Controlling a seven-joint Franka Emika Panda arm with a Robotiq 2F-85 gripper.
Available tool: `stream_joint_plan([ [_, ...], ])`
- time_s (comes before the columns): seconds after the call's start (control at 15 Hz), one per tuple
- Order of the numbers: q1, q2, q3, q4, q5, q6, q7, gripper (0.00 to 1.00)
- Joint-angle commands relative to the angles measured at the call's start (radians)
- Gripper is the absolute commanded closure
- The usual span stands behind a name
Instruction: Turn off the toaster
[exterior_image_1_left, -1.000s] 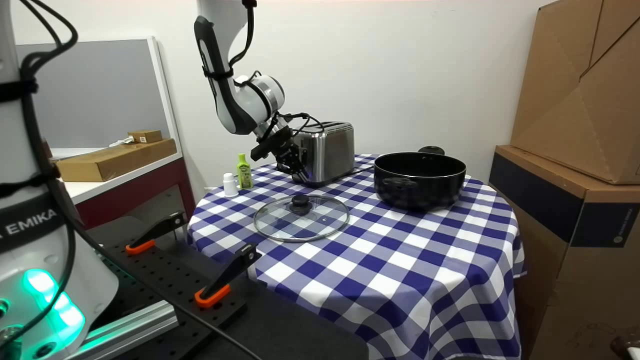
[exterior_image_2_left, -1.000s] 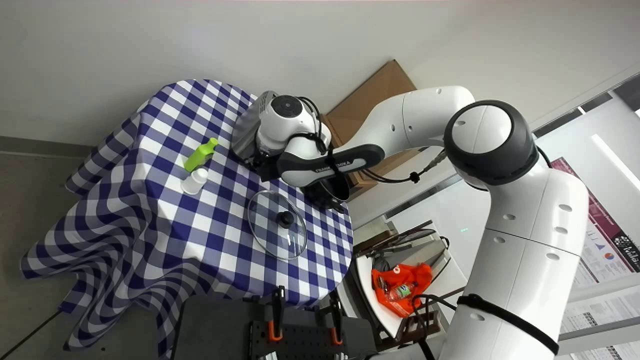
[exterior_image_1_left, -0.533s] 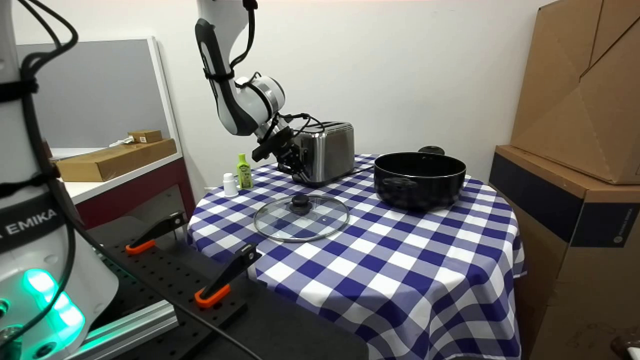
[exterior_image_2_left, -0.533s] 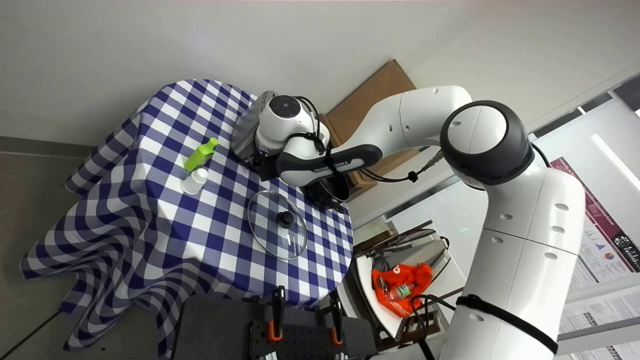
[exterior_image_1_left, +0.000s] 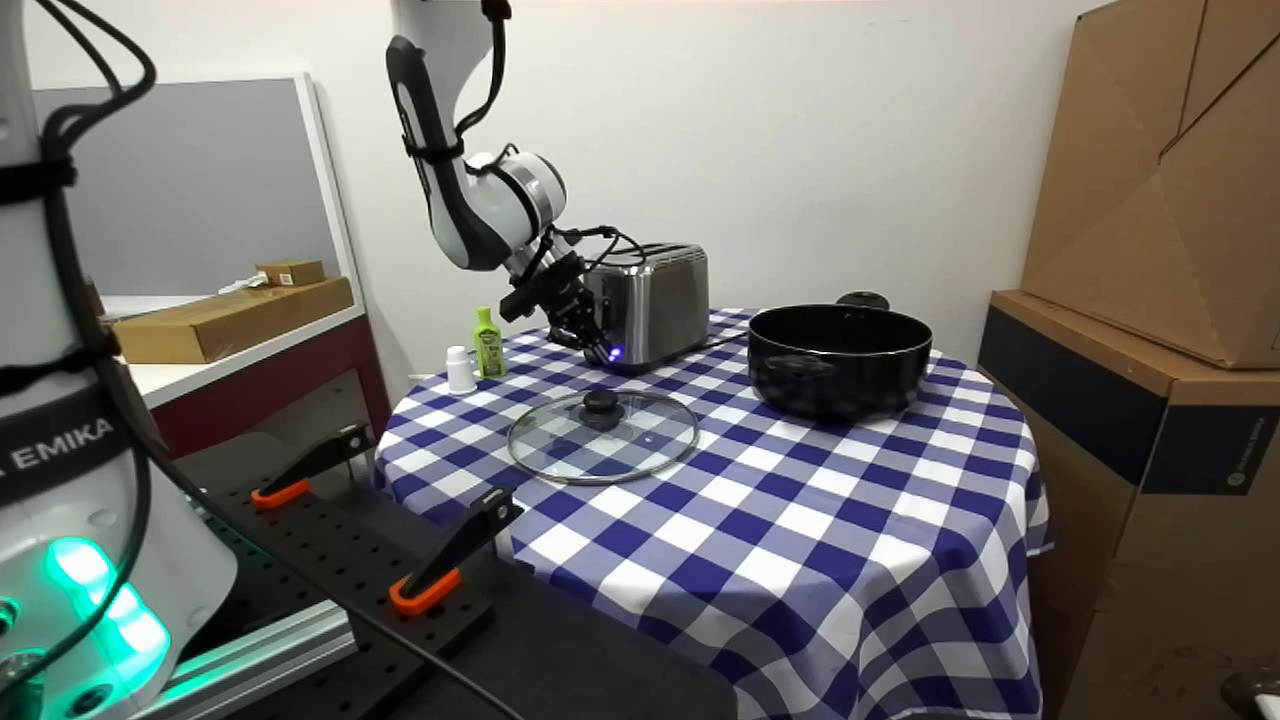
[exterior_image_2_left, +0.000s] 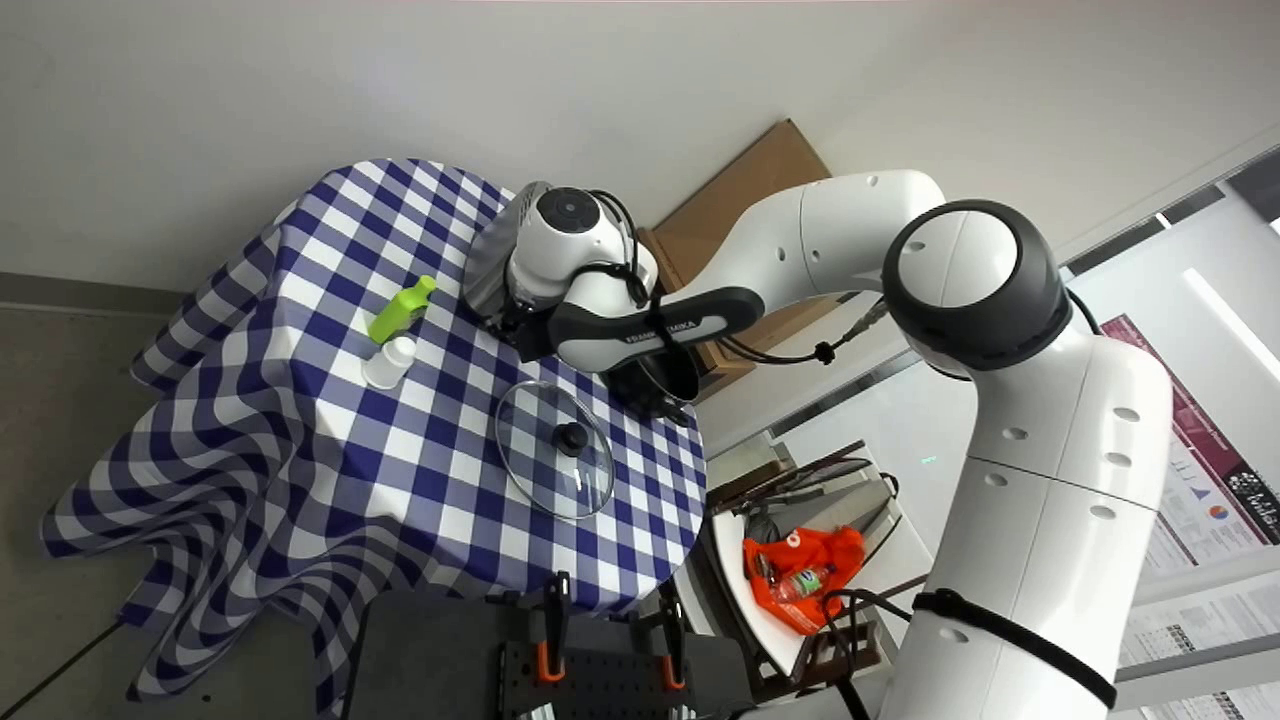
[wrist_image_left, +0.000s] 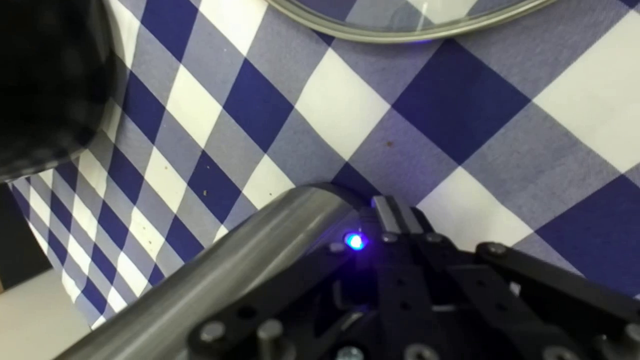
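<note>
Standing upright: boxy shiny silver metal toaster was on blue-and-white checked tablecloth.
Black two-finger gripper: sat angled down at toaster's end, tips together; couldn't tell if they touched toaster.
Small blue-violet light: shone just beside the tips, low at toaster's end.
Wide round black pot: stood apart from toaster.
Round clear glass lid: lay flat near toaster, black knob up.
Slim yellow-green bottle: stood just beside small white container.
</note>
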Motion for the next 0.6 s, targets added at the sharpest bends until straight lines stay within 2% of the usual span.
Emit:
stream_joint_plan([
  [0.0,-0.008,-0.019,0.006,-0.017,0.036,0.003,-0.052,1.00],
  [0.13,-0.006,-0.014,0.003,-0.012,0.039,0.004,-0.055,1.00],
  [0.53,0.041,0.011,-0.040,0.041,-0.056,0.017,0.033,1.00],
])
